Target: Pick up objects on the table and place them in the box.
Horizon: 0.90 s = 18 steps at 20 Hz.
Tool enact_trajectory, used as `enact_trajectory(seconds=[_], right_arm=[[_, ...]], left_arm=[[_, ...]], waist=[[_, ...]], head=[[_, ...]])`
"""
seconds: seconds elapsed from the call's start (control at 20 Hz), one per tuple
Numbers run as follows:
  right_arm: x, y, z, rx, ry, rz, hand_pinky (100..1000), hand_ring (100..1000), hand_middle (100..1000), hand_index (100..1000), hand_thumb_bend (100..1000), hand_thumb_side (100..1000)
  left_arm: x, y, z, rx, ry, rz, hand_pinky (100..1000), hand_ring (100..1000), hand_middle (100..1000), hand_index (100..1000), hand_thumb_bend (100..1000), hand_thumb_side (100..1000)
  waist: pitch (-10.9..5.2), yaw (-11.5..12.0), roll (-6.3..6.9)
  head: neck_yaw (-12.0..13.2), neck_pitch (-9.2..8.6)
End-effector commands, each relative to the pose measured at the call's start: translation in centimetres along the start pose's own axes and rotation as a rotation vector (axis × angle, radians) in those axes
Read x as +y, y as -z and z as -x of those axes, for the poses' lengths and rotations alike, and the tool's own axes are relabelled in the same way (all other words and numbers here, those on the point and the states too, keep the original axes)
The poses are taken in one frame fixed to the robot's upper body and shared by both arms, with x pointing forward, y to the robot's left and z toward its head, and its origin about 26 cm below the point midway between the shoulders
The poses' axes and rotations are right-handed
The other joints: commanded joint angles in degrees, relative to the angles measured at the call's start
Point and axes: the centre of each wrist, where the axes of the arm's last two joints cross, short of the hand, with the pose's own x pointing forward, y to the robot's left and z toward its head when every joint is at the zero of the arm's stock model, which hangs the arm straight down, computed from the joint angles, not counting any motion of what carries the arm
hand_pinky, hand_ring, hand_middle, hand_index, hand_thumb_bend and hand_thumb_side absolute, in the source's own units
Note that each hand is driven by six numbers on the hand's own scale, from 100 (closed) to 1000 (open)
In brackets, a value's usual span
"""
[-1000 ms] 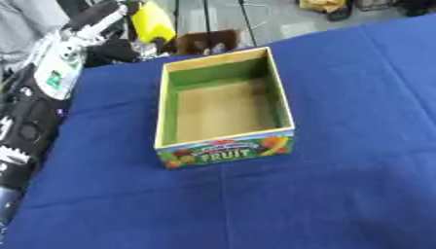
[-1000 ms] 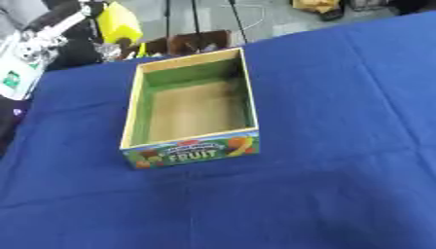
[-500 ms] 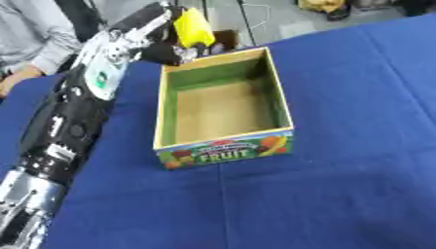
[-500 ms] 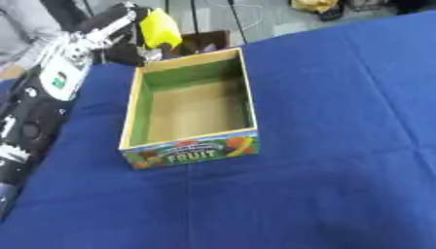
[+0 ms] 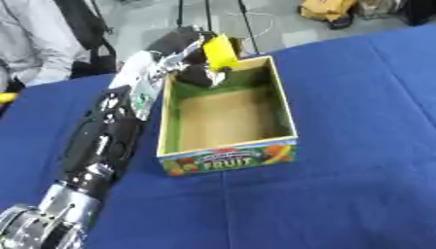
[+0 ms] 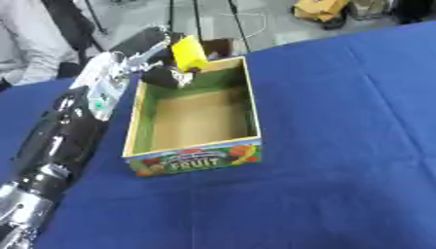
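Note:
A cardboard box (image 5: 227, 158) with green inner walls and a fruit label on its front stands open on the blue table; I see nothing lying on its floor. My left arm reaches in from the lower left, and my left hand (image 5: 189, 62) hangs over the box's far left corner. Its fingers are curled round a small yellow object (image 5: 219, 51), held above the far rim. The same yellow object (image 6: 187, 52) shows in the right eye view. My right hand is not visible in either view.
The blue cloth (image 5: 357, 146) covers the table around the box. Beyond the far edge stand thin stand legs (image 5: 207, 19), a yellow bag (image 5: 327, 8) on the floor, and a seated person at the upper left.
My left arm has swung right and nearer the box, bringing the yellow object from beyond the far left corner to above the box's far rim. The camera view has also shifted.

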Motion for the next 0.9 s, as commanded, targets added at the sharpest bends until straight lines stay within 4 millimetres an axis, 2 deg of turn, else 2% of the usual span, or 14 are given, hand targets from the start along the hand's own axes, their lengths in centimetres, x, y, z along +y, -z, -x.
enact_trajectory(seconds=[0.05,0.4,0.6,0.8,0.9], right_arm=[[-0.2,0.4,-0.5,-0.019,0.001,0.007,690,918,512,698,179,574],[-0.2,0.3,-0.4,-0.017,-0.001,0.014,690,917,512,698,180,576],[-0.2,0.4,-0.5,-0.019,0.001,0.015,690,917,512,697,181,576],[-0.2,0.4,-0.5,-0.019,0.002,0.015,690,917,511,697,181,577],[-0.1,0.4,-0.5,-0.017,0.004,0.014,690,917,511,697,181,577]], left_arm=[[0.2,0.0,0.5,0.027,0.044,0.006,189,433,335,492,100,545],[-2.5,0.0,0.2,0.01,0.035,0.139,228,459,375,524,100,558],[-2.6,0.1,-0.3,-0.011,0.04,0.19,251,473,396,547,100,574],[-2.5,0.2,-0.8,-0.041,0.045,0.238,333,528,490,713,100,643],[-2.2,0.2,-1.0,-0.057,0.051,0.246,414,594,598,828,108,636]], waist=[[-1.35,0.08,-0.77],[-1.33,0.12,-0.97],[-1.25,0.1,-1.08],[-1.25,0.09,-1.15],[-1.32,0.1,-1.17]], head=[[-0.05,-0.58],[-2.57,0.36],[-2.65,0.71],[-2.57,0.81],[-2.51,0.78]])
